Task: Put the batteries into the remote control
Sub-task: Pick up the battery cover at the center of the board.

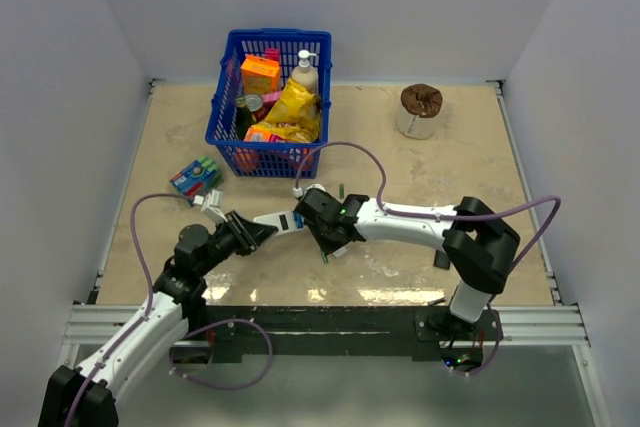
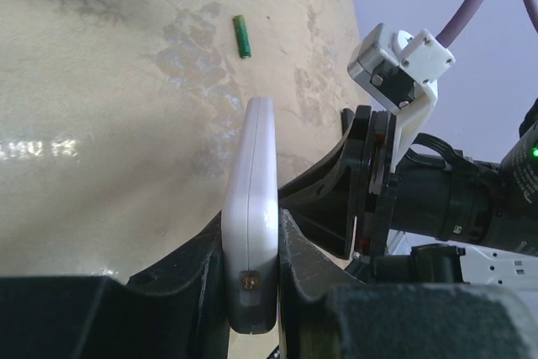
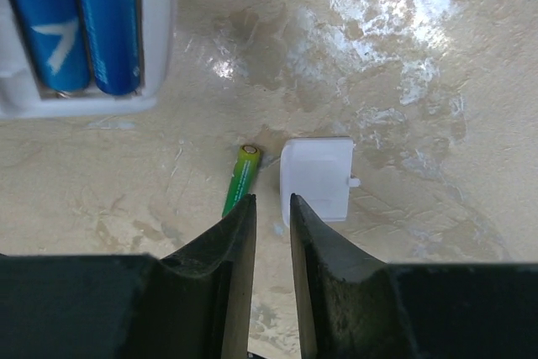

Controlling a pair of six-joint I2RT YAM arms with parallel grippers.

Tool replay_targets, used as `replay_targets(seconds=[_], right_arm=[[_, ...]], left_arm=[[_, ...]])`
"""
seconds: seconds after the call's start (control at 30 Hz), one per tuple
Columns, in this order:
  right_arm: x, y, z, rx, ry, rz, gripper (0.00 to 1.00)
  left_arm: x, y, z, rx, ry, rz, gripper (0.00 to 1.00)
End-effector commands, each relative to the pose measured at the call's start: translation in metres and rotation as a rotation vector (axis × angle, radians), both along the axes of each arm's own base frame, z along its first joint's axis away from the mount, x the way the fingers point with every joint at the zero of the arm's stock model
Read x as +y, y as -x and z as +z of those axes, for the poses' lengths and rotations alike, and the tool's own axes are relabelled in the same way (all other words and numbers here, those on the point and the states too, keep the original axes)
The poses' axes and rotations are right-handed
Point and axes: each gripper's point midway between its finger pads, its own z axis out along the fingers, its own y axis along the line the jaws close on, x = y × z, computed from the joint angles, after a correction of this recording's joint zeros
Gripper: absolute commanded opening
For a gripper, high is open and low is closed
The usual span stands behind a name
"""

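Note:
My left gripper [image 1: 262, 232] is shut on the white remote control [image 1: 283, 218] and holds it roughly flat above the table; it also shows in the left wrist view [image 2: 250, 199]. In the right wrist view the remote [image 3: 155, 48] has its compartment open with two blue batteries [image 3: 80, 18] seated in it. My right gripper [image 3: 271, 199] hovers just right of the remote, jaws narrowly apart and empty, above a loose green battery [image 3: 240, 176] and the small white cover piece [image 3: 319, 178]. Another green battery [image 1: 340, 190] lies further back, also seen from the left wrist [image 2: 242, 36].
A blue basket [image 1: 222, 87] of groceries stands at the back. A white roll with a brown top [image 1: 420, 112] is at the back right. A battery pack [image 1: 195, 177] lies at the left.

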Motion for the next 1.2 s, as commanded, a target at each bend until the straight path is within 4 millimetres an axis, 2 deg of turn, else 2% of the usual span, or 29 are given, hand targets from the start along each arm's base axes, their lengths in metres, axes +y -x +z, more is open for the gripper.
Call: replay_targets(seconds=[0.0, 0.47, 0.57, 0.63, 0.7, 0.73, 0.87, 0.9, 0.97, 1.0, 1.07, 1.1, 1.17], right_arm=[[0.007, -0.007, 0.003, -0.026, 0.0, -0.033, 0.25], [0.003, -0.005, -0.019, -0.023, 0.069, -0.046, 0.21], [0.002, -0.005, -0.02, -0.034, 0.078, -0.051, 0.15], [-0.001, -0.006, -0.02, -0.043, 0.088, -0.056, 0.07], [-0.003, -0.007, -0.015, -0.054, 0.088, -0.062, 0.0], [-0.003, -0.008, -0.011, -0.059, 0.08, -0.063, 0.0], [0.005, -0.007, 0.023, -0.081, -0.005, -0.046, 0.0], [0.01, -0.007, 0.043, -0.095, -0.064, -0.038, 0.0], [0.02, -0.007, 0.069, -0.114, -0.142, -0.017, 0.0], [0.024, -0.006, 0.094, -0.138, -0.212, -0.005, 0.0], [0.034, -0.004, 0.125, -0.15, -0.316, 0.022, 0.0], [0.037, -0.002, 0.152, -0.171, -0.392, 0.037, 0.0], [0.045, 0.003, 0.183, -0.169, -0.519, 0.082, 0.0]], left_arm=[[0.007, -0.011, 0.019, -0.044, -0.019, 0.057, 0.0], [0.005, -0.012, 0.02, -0.05, -0.045, 0.042, 0.0], [0.005, -0.011, 0.019, -0.05, -0.045, 0.036, 0.0], [0.004, -0.011, 0.021, -0.059, -0.041, 0.03, 0.0], [0.003, -0.011, 0.024, -0.074, -0.034, 0.026, 0.0], [0.002, -0.01, 0.025, -0.082, -0.028, 0.017, 0.0], [-0.003, -0.007, 0.032, -0.129, 0.012, -0.012, 0.0], [-0.005, -0.007, 0.045, -0.177, 0.05, -0.018, 0.0], [-0.008, -0.001, 0.048, -0.207, 0.089, -0.044, 0.0], [-0.009, 0.0, 0.062, -0.258, 0.136, -0.051, 0.0], [-0.011, 0.005, 0.078, -0.323, 0.192, -0.068, 0.0], [-0.012, 0.006, 0.083, -0.339, 0.204, -0.079, 0.0], [-0.014, 0.009, 0.095, -0.377, 0.241, -0.096, 0.0]])
